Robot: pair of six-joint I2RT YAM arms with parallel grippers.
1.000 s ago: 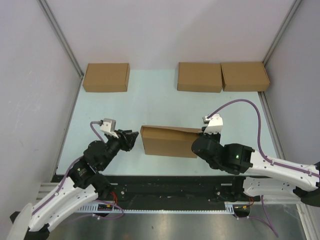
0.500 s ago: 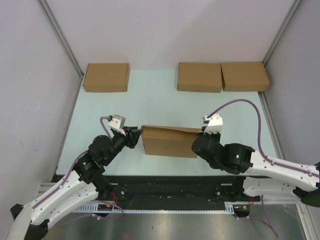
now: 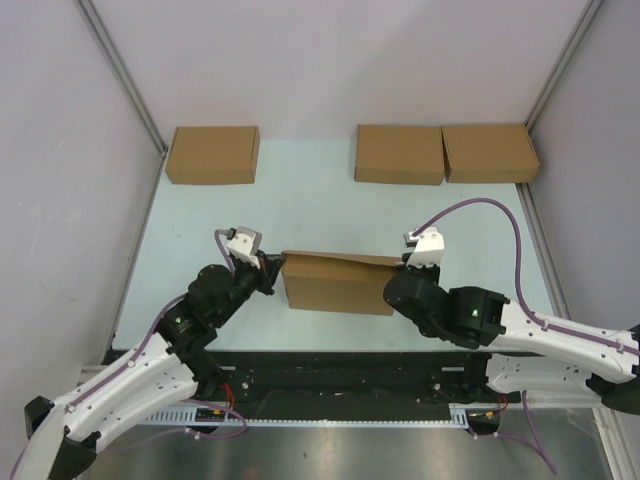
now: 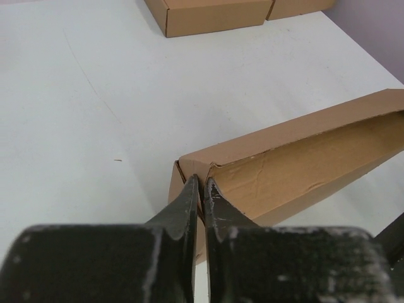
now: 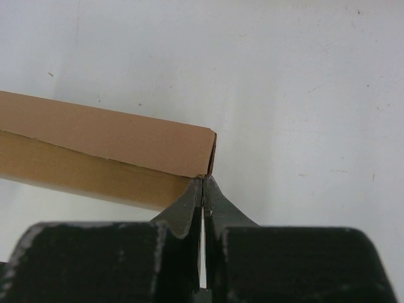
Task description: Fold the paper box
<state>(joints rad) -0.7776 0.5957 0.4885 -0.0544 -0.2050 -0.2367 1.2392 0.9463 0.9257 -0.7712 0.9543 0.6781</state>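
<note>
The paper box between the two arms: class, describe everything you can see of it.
The paper box is plain brown corrugated cardboard, a deep, narrow box standing upright on the table, its hinged lid gaping in a wedge that shows the creased inside. The left hand, fingers shut, meets its left corner; the right hand, also shut, meets its right corner.

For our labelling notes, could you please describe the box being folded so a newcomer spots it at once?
On the table, ignore the three closed boxes along the far edge. The paper box stands alone between the left end effector and the right end effector; unlike them, its lid is ajar.
</note>
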